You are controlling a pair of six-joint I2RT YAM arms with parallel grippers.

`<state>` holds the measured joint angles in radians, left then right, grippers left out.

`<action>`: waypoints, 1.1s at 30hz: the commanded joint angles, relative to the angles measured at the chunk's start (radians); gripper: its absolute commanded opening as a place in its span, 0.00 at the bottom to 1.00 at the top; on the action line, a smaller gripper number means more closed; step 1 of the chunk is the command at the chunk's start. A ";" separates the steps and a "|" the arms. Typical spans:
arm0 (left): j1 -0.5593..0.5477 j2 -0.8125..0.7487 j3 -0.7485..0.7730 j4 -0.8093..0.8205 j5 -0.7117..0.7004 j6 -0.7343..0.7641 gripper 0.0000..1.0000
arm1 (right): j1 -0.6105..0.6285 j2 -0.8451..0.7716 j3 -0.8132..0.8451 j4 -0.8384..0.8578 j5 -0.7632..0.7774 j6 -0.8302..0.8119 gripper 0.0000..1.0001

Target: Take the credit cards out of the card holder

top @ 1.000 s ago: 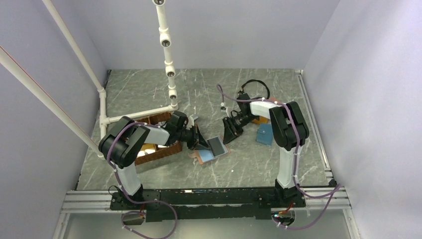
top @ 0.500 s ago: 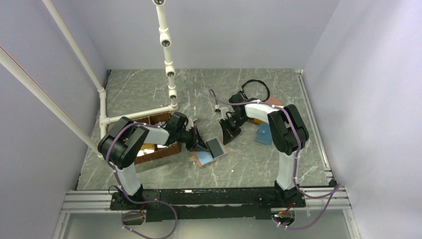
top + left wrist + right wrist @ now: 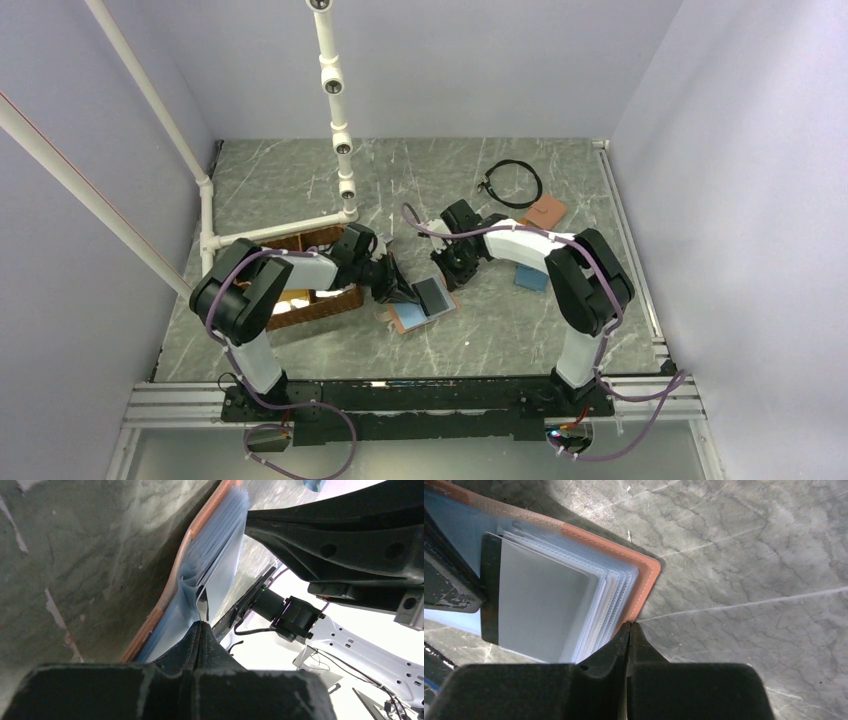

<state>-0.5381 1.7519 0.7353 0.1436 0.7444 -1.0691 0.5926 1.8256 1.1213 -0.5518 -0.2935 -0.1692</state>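
Note:
The card holder (image 3: 408, 317) lies open on the table, salmon-pink outside with light-blue clear pockets fanned up. A grey-silver credit card (image 3: 433, 293) shows in the top pocket, and in the right wrist view (image 3: 544, 600) it has a dark strip along its left edge. My left gripper (image 3: 403, 292) is shut on the edge of an inner pocket leaf (image 3: 202, 623) and holds it raised. My right gripper (image 3: 448, 274) is shut, with its tips (image 3: 630, 625) at the holder's salmon rim (image 3: 644, 580), near the corner. I see nothing between its jaws.
A brown basket (image 3: 312, 292) stands left of the holder under my left arm. A teal-blue wallet (image 3: 531, 279), an orange wallet (image 3: 547, 210) and a black cable ring (image 3: 512, 183) lie to the right and behind. A white pipe frame (image 3: 340, 120) stands at the back left.
My right arm has swung left and nearer, bringing its shut gripper to the holder's right edge and uncovering the orange wallet. My left gripper has kept its hold.

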 commanded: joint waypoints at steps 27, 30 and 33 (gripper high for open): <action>0.006 -0.198 -0.076 -0.114 -0.033 -0.054 0.00 | 0.024 0.026 -0.103 0.137 0.351 0.018 0.00; 0.006 -0.196 -0.083 -0.045 -0.032 -0.094 0.02 | 0.024 0.010 -0.097 0.125 0.302 0.026 0.00; 0.004 -0.184 -0.073 -0.008 -0.051 -0.138 0.20 | 0.023 -0.010 -0.084 0.110 0.258 0.026 0.00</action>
<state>-0.5362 1.5860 0.6567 0.0460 0.7090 -1.1446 0.6418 1.7790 1.0664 -0.4110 -0.0692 -0.1196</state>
